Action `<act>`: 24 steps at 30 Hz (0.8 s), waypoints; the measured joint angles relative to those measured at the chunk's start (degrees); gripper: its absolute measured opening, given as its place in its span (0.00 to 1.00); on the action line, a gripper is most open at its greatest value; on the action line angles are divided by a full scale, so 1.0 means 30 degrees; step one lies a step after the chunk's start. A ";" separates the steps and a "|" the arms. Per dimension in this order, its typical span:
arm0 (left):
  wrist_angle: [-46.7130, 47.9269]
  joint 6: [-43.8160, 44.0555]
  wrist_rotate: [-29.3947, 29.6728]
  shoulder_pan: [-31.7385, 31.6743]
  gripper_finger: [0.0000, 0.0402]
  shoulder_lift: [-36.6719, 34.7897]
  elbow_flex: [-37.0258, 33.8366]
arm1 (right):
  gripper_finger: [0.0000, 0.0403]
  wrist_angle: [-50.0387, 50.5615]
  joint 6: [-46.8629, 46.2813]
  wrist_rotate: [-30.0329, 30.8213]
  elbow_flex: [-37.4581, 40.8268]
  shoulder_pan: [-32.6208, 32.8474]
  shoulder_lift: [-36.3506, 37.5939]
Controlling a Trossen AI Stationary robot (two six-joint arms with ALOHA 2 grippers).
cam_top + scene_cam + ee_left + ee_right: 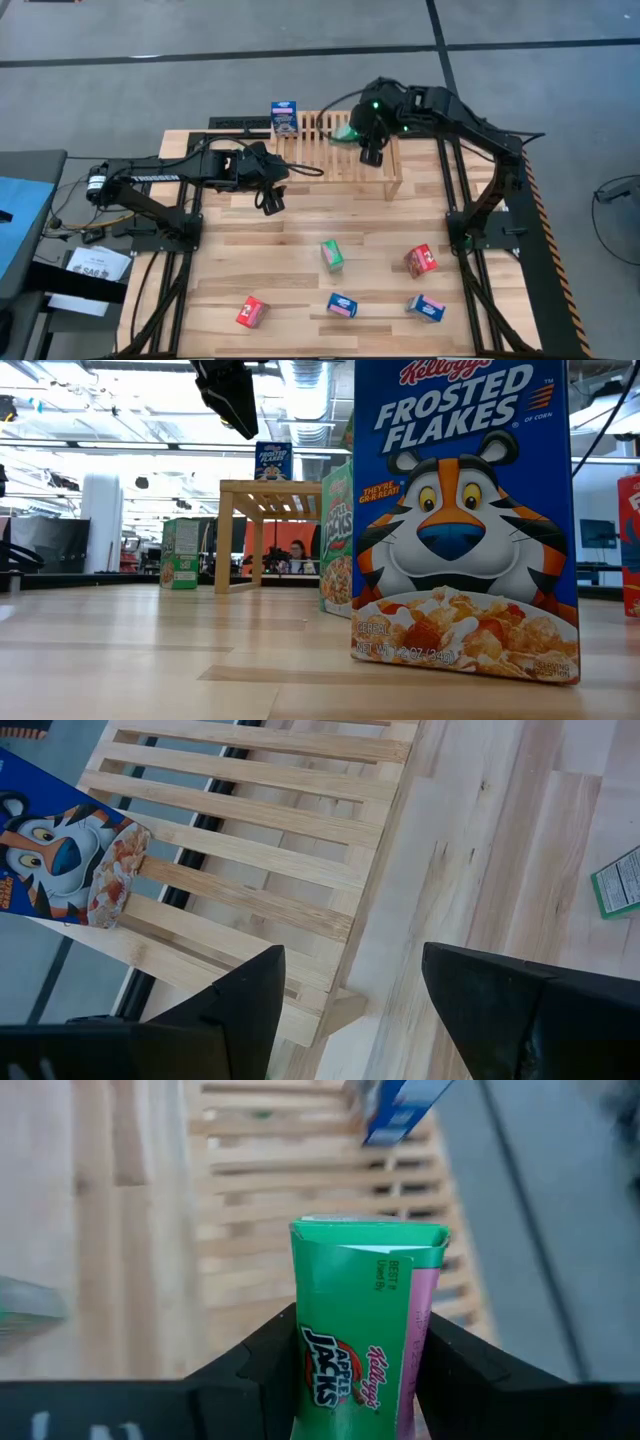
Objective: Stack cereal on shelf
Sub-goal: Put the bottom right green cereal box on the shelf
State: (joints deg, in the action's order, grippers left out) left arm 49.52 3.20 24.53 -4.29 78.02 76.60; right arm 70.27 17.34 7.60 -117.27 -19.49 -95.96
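The shelf is a light slatted wooden rack (335, 150) at the table's far side. One blue cereal box (284, 118) stands on its far left corner. My right gripper (368, 148) hovers over the rack's right part, shut on a green Apple Jacks box (365, 1310). My left gripper (355, 1010) is open, above the table by the rack's near left corner (335, 1005). A green box (332, 255), two red boxes (421, 261) (251, 312) and two blue boxes (342, 305) (427, 308) lie on the near half of the table. My right gripper pinches the green box between its two fingers (255, 1370), one on each side of the box's lower part (335, 1380). The box's flap end (370, 1235) points away from the gripper. The box is lifted clear, over the rack's slats.
The other green box (180, 553) stands on the table in front of the rack; its edge (620, 880) shows in the left wrist view. In the low view a blue Frosted Flakes box (460, 510) stands close and hides much of the table. Bare boards lie between the rack and the near boxes.
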 joint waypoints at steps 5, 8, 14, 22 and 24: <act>0.0000 0.0000 0.0000 0.0003 0.56 0.0000 0.0000 | 0.47 -0.2359 0.3563 0.0007 0.0000 -0.1050 0.0000; 0.0000 0.0000 0.0004 0.0004 0.56 0.0000 0.0000 | 0.47 -0.3408 0.5144 0.0065 -0.0043 -0.1343 -0.0384; 0.0000 0.0000 0.0005 0.0002 0.56 -0.0005 0.0000 | 0.47 -0.2871 0.5886 -0.0146 0.0007 -0.1811 -0.1712; 0.0000 0.0000 0.0000 0.0005 0.56 -0.0002 0.0000 | 0.47 -0.2563 0.5910 -0.0233 0.0000 -0.2014 -0.2153; 0.0000 0.0000 0.0000 0.0003 0.56 -0.0003 0.0000 | 0.47 -0.2398 0.5872 -0.0290 0.0007 -0.2041 -0.2186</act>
State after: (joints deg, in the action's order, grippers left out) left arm 49.52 3.20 24.53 -4.29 78.01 76.60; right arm 63.08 34.96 6.72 -117.25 -25.61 -102.52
